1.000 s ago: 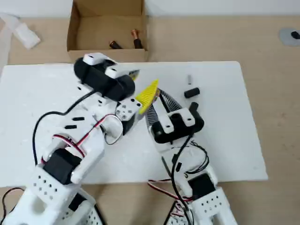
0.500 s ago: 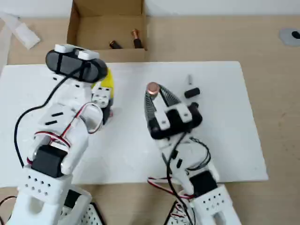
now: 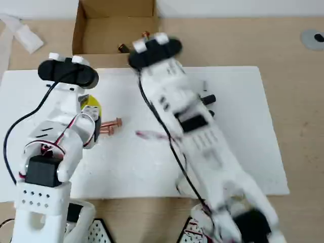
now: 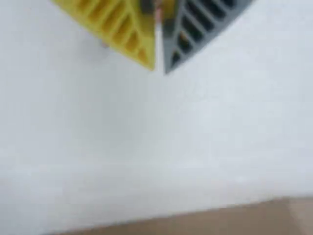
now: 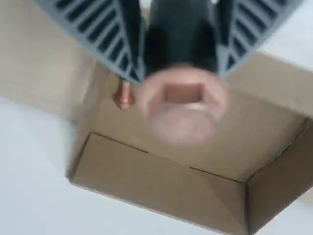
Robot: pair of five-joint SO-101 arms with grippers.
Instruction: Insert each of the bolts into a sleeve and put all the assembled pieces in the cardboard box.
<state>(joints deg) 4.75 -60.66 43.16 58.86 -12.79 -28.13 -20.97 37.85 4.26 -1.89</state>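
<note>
My right gripper (image 5: 180,73) is shut on an assembled piece (image 5: 183,100), a black sleeve with the copper bolt head facing the camera. It hangs over the open cardboard box (image 5: 161,181). In the high view the right arm's wrist (image 3: 154,46) reaches over the box's (image 3: 83,35) near right corner. Two assembled pieces (image 3: 124,48) lie inside the box, one of them in the right wrist view (image 5: 124,95). My left gripper (image 4: 159,68), with one yellow and one grey finger, is shut just above the white board. Two loose copper bolts (image 3: 110,125) lie right beside the left gripper (image 3: 92,104).
A black sleeve (image 3: 207,99) lies on the white board (image 3: 243,152) beside the right arm, with a small grey part (image 3: 204,85) behind it. White packaging (image 3: 25,36) sits at the table's far left. A round grey object (image 3: 314,38) lies at the far right.
The right arm swung from the middle of the board up to the box, carrying the assembled piece. The left arm drew back to the left, and two bolts came into view beside it.
</note>
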